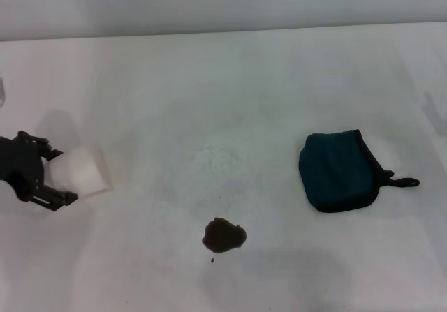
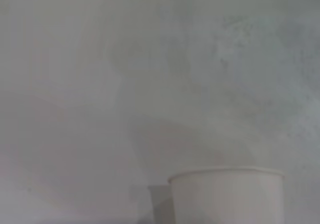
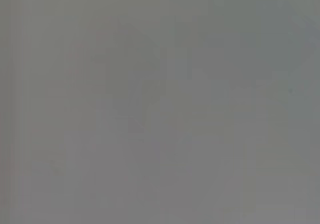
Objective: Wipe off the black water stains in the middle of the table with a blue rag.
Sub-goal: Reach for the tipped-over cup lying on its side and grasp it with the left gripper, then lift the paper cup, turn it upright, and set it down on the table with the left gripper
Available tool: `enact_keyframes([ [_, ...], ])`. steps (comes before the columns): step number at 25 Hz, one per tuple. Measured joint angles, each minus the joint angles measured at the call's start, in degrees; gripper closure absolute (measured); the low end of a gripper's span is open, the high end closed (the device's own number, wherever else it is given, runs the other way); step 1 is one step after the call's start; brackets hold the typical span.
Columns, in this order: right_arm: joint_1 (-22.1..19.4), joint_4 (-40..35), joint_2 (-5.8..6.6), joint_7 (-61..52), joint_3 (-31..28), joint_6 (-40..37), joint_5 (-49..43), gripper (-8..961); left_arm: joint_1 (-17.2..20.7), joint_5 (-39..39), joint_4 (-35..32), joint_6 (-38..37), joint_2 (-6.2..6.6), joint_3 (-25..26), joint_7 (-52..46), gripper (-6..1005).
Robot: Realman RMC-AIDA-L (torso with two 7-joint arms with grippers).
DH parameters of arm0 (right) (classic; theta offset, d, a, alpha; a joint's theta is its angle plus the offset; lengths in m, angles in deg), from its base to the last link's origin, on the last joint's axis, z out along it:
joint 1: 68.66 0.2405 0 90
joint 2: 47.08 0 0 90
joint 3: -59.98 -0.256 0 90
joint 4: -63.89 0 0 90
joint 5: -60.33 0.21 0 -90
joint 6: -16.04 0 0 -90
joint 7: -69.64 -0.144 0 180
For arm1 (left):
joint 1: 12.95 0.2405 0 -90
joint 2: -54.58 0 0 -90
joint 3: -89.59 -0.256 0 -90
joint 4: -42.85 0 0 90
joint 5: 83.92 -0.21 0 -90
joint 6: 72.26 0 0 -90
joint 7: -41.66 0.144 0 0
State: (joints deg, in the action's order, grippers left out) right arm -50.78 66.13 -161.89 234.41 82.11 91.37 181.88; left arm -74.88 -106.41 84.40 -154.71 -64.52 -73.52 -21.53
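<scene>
The black water stains (image 1: 223,235) form a small dark blotch on the white table (image 1: 209,102), front of centre, with a tiny speck just in front of it. The blue rag (image 1: 339,171) lies folded flat to the right of the blotch, its black loop pointing right. Nothing touches either of them. My left gripper (image 1: 64,174) is at the far left edge, well away from the blotch, shut around a white paper cup (image 1: 85,171). That cup (image 2: 226,196) also shows in the left wrist view. My right gripper is out of view; its wrist view shows only plain grey surface.
The table's far edge (image 1: 223,31) meets a pale wall at the back. Bare white tabletop lies between the cup, the blotch and the rag.
</scene>
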Motion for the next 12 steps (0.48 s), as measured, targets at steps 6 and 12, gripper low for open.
enact_keyframes([
  [6, -0.33, -0.04, 0.03, 0.01, 0.08, 0.0, 0.0, 96, 0.9, 1.4, -1.66, 0.13, 0.01, -0.01, -0.23, 225],
  [12, -0.59, -0.06, 0.03, 0.17, 0.12, 0.05, 0.0, 96, 1.73, 11.38, -1.81, -0.42, -0.08, -0.02, -0.3, 261],
])
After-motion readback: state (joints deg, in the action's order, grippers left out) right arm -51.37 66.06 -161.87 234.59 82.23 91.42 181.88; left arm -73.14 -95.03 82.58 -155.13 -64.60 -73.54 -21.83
